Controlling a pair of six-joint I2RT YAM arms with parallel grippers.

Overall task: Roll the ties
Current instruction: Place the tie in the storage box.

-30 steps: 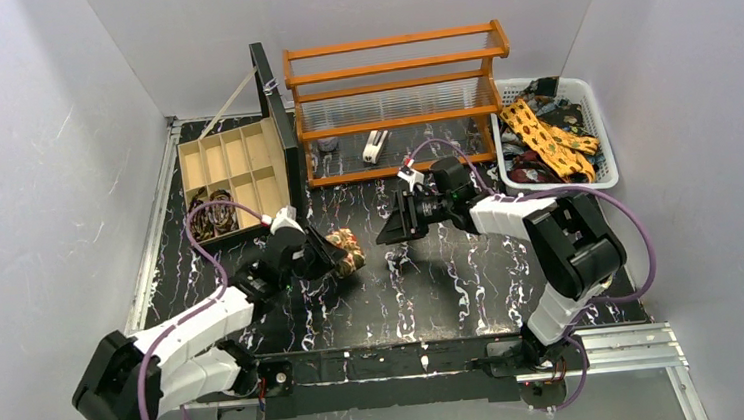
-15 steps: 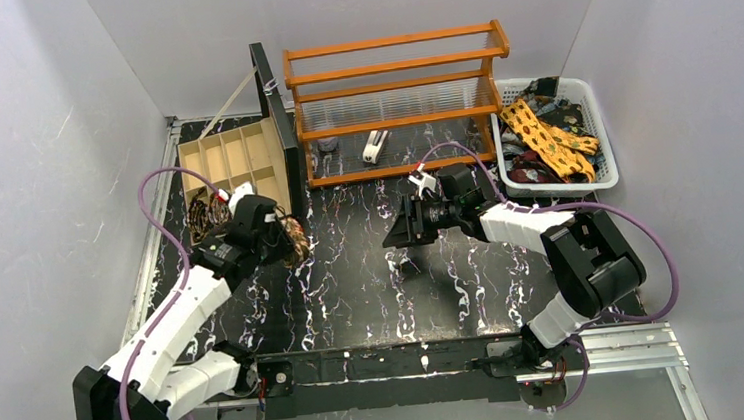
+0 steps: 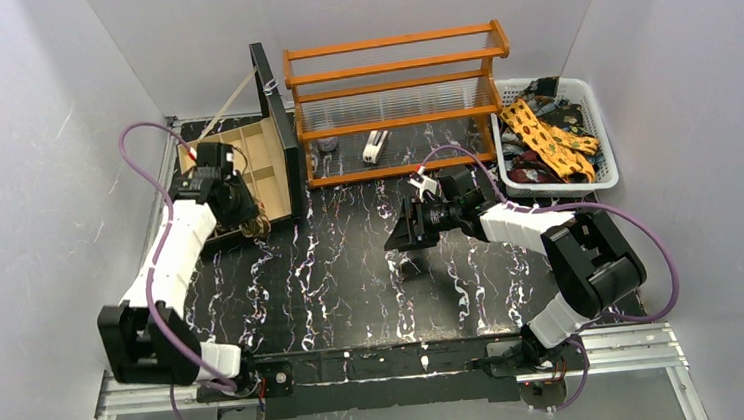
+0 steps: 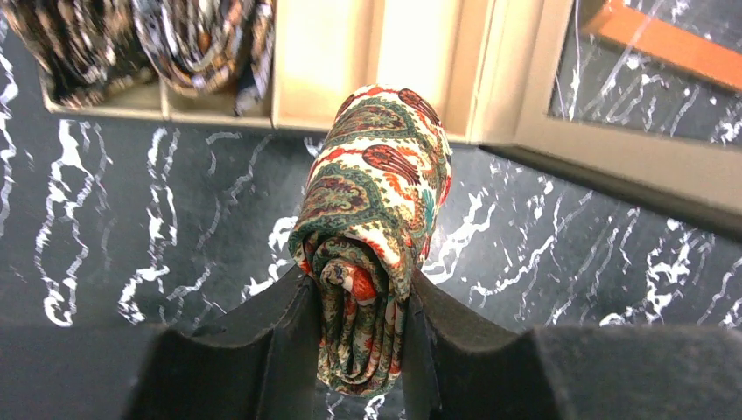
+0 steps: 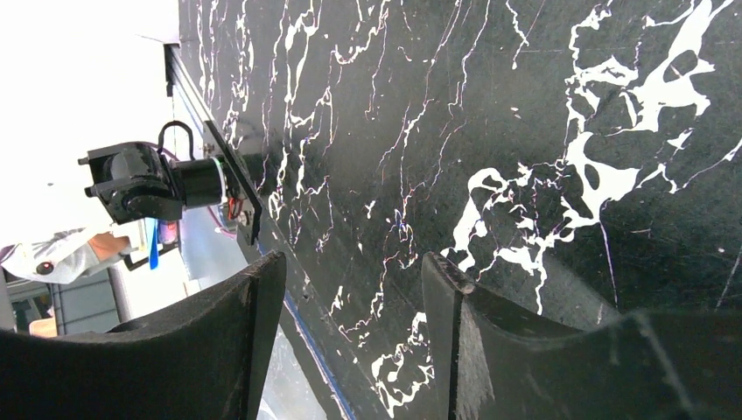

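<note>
A paisley tie [image 4: 376, 210] in cream, green and red, rolled into a coil, is pinched upright between my left gripper's [image 4: 359, 293] fingers. It hangs well above the black marbled table, at the front edge of the wooden divider box [image 4: 420, 52]. From above, the left gripper [image 3: 251, 217] is over the middle of the box's [image 3: 243, 155] front edge. Other rolled ties [image 4: 192, 44] lie in the box's front compartments. Loose ties [image 3: 543, 136], one of them yellow, fill the white basket. My right gripper [image 3: 400, 233] hovers over mid-table; it [image 5: 354, 276] is open and holds nothing.
An orange wooden rack [image 3: 394, 93] stands at the back centre with a small white object [image 3: 373, 148] under it. The box's dark lid [image 3: 276, 127] stands upright between box and rack. The white basket [image 3: 606, 151] sits at the back right.
The left arm has swung the rolled tie from the middle of the table back and left to the box's front edge. The right gripper has opened a little wider and shifted slightly right.
</note>
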